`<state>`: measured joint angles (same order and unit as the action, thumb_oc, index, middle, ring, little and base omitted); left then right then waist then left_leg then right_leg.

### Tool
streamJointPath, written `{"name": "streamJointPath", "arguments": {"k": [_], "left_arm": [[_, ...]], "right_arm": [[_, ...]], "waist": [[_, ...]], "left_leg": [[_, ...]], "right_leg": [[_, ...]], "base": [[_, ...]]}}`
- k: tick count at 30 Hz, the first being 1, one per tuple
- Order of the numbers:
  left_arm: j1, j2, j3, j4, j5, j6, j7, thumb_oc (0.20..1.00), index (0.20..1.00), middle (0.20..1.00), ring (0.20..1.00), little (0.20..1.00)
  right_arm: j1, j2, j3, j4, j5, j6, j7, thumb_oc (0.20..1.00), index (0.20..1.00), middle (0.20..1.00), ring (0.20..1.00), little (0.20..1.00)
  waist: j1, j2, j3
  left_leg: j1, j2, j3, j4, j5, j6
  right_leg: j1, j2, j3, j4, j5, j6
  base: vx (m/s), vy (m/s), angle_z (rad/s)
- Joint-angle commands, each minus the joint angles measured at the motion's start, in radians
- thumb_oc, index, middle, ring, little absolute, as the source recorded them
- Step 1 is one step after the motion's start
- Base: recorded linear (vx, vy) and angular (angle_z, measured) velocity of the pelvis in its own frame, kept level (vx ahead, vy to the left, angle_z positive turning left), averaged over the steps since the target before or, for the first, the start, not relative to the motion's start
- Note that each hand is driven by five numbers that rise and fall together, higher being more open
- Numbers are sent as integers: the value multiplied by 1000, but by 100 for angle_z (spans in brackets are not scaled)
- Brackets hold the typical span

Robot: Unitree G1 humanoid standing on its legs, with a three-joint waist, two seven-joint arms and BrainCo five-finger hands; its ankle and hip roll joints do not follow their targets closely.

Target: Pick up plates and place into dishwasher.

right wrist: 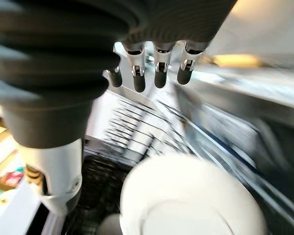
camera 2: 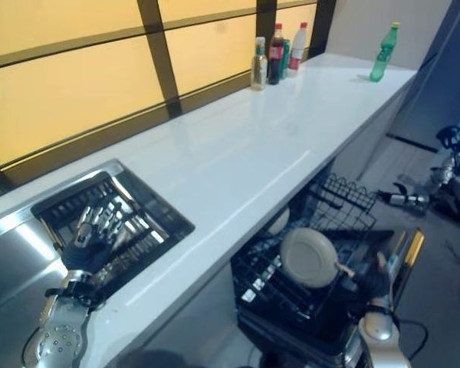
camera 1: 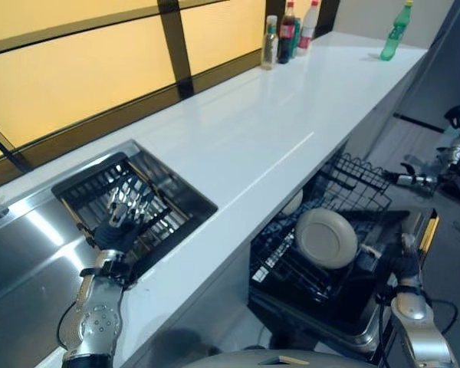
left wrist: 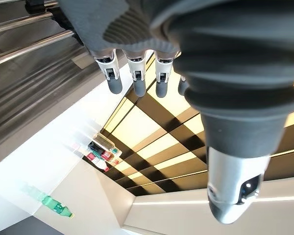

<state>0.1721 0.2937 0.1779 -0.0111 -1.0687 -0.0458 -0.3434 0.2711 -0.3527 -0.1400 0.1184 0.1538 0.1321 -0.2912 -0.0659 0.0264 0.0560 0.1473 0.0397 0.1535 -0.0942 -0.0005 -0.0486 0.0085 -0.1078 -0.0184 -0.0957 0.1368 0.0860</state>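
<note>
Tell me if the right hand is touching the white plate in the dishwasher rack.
Apart. In the right wrist view the right hand has straight fingers with bare rack between them and the white plate.

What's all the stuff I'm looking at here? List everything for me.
Plate: one, white, standing on edge in the dishwasher rack.
Second dish: one, white, partly hidden behind it under the counter edge.
Dishwasher rack: one, black wire, pulled out below the counter.
Drying rack: one, black, sitting in the sink.
Sink: one, steel, at the counter's left end.
Counter: one, white, long.
Bottles: a small cluster, mixed colours, far end by the window.
Green bottle: one, standing alone at the far end.
Left hand: open, over the drying rack.
Right hand: open, beside the plate.
</note>
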Motion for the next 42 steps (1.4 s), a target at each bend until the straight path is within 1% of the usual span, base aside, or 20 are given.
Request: {"name": "streamJointPath", "arguments": {"k": [1, 3, 7, 9, 12, 18, 23, 25, 28, 30, 33, 35, 38, 40, 42], "left_arm": [[-15, 1, -14, 26, 35, -50, -19, 1000, 1000, 1000, 1000, 1000], [-21, 1, -37, 26, 24, -64, -4, 1000, 1000, 1000, 1000, 1000], [-73, -2, -100, 36, 13, -117, 28, 1000, 1000, 1000, 1000, 1000], [-93, 0, -121, 31, 5, -130, 43, 1000, 1000, 1000, 1000, 1000], [-117, 6, -136, 29, -6, -144, 57, 1000, 1000, 1000, 1000, 1000], [-156, 5, -163, 19, -13, -154, 72, 1000, 1000, 1000, 1000, 1000], [-206, 11, -196, 30, -14, -191, 77, 1000, 1000, 1000, 1000, 1000], [-219, 14, -200, 33, -16, -203, 80, 1000, 1000, 1000, 1000, 1000], [-230, 18, -208, 35, -27, -229, 81, 1000, 1000, 1000, 1000, 1000], [-231, 20, -211, 31, -37, -238, 79, 1000, 1000, 1000, 1000, 1000], [-229, 21, -220, 30, -54, -254, 69, 1000, 1000, 1000, 1000, 1000], [-227, 20, -228, 24, -64, -255, 65, 1000, 1000, 1000, 1000, 1000], [-222, 20, -241, 21, -73, -261, 60, 1000, 1000, 1000, 1000, 1000], [-220, 20, -248, 16, -78, -267, 60, 1000, 1000, 1000, 1000, 1000], [-215, 17, -249, 22, -81, -272, 49, 1000, 1000, 1000, 1000, 1000]], "right_arm": [[-71, -7, 17, -9, 84, -56, 19, 1000, 1000, 1000, 1000, 1000], [-94, -9, 38, 22, 121, -48, 4, 1000, 1000, 1000, 1000, 1000], [-171, -18, 83, 76, 171, -54, -74, 1000, 1000, 1000, 1000, 1000], [-194, -24, 95, 89, 190, -54, -106, 1000, 1000, 1000, 1000, 1000], [-224, -31, 102, 109, 231, -52, -136, 1000, 1000, 1000, 1000, 1000], [-271, -44, 94, 160, 307, -82, -165, 1000, 1000, 1000, 1000, 1000], [-343, -58, 92, 228, 348, -116, -231, 1000, 1000, 1000, 1000, 1000], [-358, -59, 91, 244, 353, -126, -274, 1000, 1000, 1000, 1000, 1000], [-374, -50, 71, 262, 346, -143, -436, 1000, 1000, 1000, 1000, 1000], [-378, -50, 54, 269, 318, -145, -567, 1000, 1000, 1000, 1000, 1000], [-377, -53, 23, 267, 278, -153, -679, 1000, 1000, 1000, 1000, 1000], [-381, -57, 14, 269, 254, -148, -725, 1000, 1000, 1000, 1000, 1000], [-390, -64, 17, 265, 240, -134, -757, 1000, 1000, 1000, 1000, 1000], [-396, -67, 20, 264, 243, -122, -760, 1000, 1000, 1000, 1000, 1000], [-397, -68, 22, 261, 246, -113, -743, 1000, 1000, 1000, 1000, 1000]], "waist": [[-8, 14, 36], [-6, 28, 52], [-1, 56, 95], [3, 70, 114], [6, 80, 142], [12, 96, 189], [20, 111, 239], [21, 116, 253], [19, 126, 278], [18, 133, 286], [12, 147, 295], [11, 159, 295], [10, 172, 295], [10, 178, 296], [9, 184, 297]], "left_leg": [[-65, 5, -51, 7, -18, 28], [-78, -1, -55, 7, -11, 28], [-129, -10, -60, 7, 9, 32], [-148, -15, -64, 7, 20, 33], [-169, -18, -71, 7, 33, 33], [-204, -24, -75, 14, 46, 34], [-247, -28, -77, 16, 58, 40], [-261, -28, -76, 16, 62, 42], [-277, -30, -71, 15, 67, 45], [-283, -32, -68, 12, 69, 47], [-291, -36, -64, 13, 71, 51], [-293, -41, -63, 12, 71, 54], [-297, -46, -59, 10, 72, 56], [-302, -49, -57, 9, 72, 58], [-305, -50, -55, 9, 72, 59]], "right_leg": [[13, -46, -10, 81, -110, 56], [-6, -54, -12, 95, -110, 57], [-63, -64, -10, 120, -107, 52], [-79, -67, -9, 123, -103, 50], [-98, -72, -11, 126, -96, 47], [-136, -84, -15, 144, -90, 45], [-184, -88, -14, 157, -81, 41], [-200, -88, -12, 161, -77, 40], [-221, -88, -10, 164, -70, 38], [-230, -88, -8, 164, -66, 36], [-246, -90, 0, 171, -64, 35], [-251, -93, 7, 173, -63, 35], [-256, -97, 12, 170, -61, 36], [-262, -98, 17, 169, -61, 36], [-268, -99, 20, 169, -60, 35]], "base": [[32, 97, 1], [-12, 99, 1], [-113, 104, 2], [-84, 71, 6], [-76, 53, 11], [-62, 42, 5], [-111, 11, 3], [-114, 6, 0], [-95, 20, 1], [-63, 29, 1], [-47, 51, 2], [-20, 54, 1], [-19, 43, 3], [-11, 17, 1], [0, 0, 0]]}}
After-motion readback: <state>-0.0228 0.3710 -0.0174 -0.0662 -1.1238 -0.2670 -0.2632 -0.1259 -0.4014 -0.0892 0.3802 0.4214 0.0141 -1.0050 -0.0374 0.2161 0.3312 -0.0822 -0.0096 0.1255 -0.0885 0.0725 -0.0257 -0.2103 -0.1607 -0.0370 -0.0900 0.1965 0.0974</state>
